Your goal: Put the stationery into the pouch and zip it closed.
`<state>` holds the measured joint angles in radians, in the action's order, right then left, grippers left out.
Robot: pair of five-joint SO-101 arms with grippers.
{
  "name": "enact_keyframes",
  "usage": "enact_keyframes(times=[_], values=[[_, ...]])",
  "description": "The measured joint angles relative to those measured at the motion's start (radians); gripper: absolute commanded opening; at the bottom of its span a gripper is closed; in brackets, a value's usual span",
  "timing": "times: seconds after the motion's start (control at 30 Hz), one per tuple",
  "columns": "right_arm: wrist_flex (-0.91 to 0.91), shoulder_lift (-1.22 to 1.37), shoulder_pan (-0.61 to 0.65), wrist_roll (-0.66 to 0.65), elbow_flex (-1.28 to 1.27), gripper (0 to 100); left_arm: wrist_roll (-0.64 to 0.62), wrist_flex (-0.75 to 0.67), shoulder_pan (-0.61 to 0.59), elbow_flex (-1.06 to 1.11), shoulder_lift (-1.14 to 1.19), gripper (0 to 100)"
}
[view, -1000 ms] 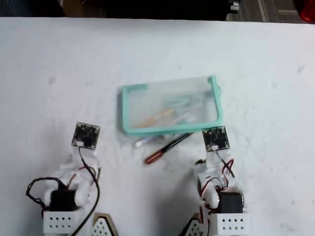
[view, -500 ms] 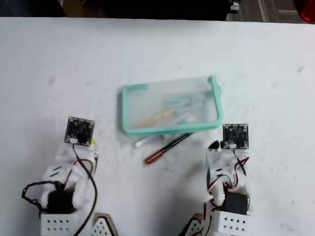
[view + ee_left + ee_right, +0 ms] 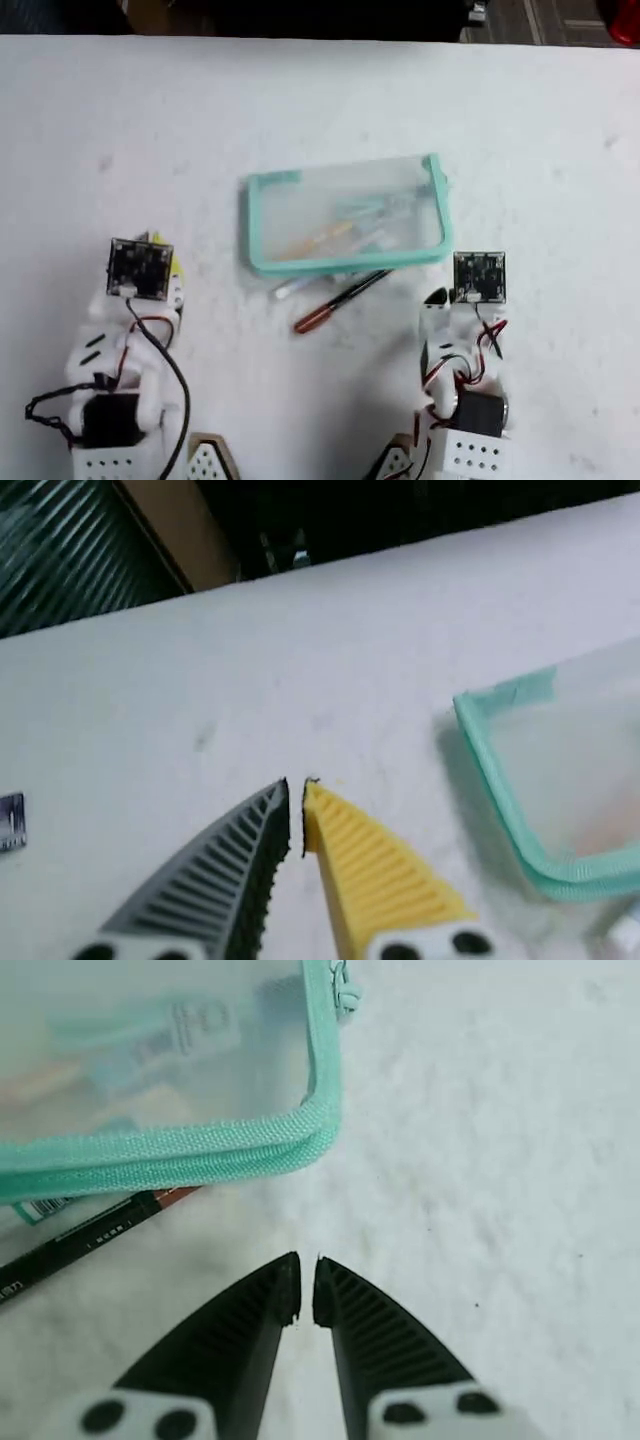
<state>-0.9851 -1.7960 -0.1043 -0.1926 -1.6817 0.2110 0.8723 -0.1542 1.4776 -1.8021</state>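
Note:
A clear pouch (image 3: pixel 345 215) with a teal zip border lies flat at the table's middle, with several pens inside. A black pen with a red-brown cap (image 3: pixel 338 300) and a white pen (image 3: pixel 290 288) lie just outside its near edge. My left gripper (image 3: pixel 296 805), grey and yellow fingers shut on nothing, sits over bare table to the left of the pouch's corner (image 3: pixel 510 695). My right gripper (image 3: pixel 306 1290), black fingers shut and empty, rests near the pouch's near right corner (image 3: pixel 315 1135), close to the black pen (image 3: pixel 90 1235). The left arm (image 3: pixel 140 270) and right arm (image 3: pixel 478 280) sit near the front edge.
The white table (image 3: pixel 520 130) has wide bare areas left, right and behind the pouch. A dark edge and floor run along the far side. A small tag (image 3: pixel 10 822) lies on the table off to the side of the left gripper.
The left arm has pulled back and leftward, away from the pouch. The right arm shifted right by half a second ago and has held still since. Pouch and pens have not moved.

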Motion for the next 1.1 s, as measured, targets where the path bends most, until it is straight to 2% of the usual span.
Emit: enact_keyframes(times=[0.17, 0.3, 0.57, 0.7, 0.83, 0.93, 1.1], values=[[-0.051, 0.0, 0.0, 0.0, 0.0, 2.5, 0.026, 0.032, 0.103, -0.133, -0.005, 7], [-0.055, 0.0, 0.0, 0.0, 0.0, 2.5, 0.031, 0.069, 0.176, -0.267, 0.132, 7], [-0.06, 0.0, -0.057, 0.0, 0.0, 2.6, 0.031, 0.071, 0.226, -0.603, 0.77, 7], [-0.06, 0.0, -0.069, 0.0, 0.0, 3.3, 0.031, 0.071, 0.276, -0.695, 1.066, 7], [-0.06, 0.0, -0.066, 0.0, 0.0, 14.9, 0.031, 0.049, 0.308, -0.727, 1.297, 7], [-0.06, 0.0, -0.058, -0.071, 0.0, 22.2, 0.031, -0.008, 0.304, -0.727, 1.452, 7], [-0.06, 0.0, 0.011, -0.33, 0.0, 22.7, -0.023, -0.074, 0.279, -0.75, 1.631, 7]])
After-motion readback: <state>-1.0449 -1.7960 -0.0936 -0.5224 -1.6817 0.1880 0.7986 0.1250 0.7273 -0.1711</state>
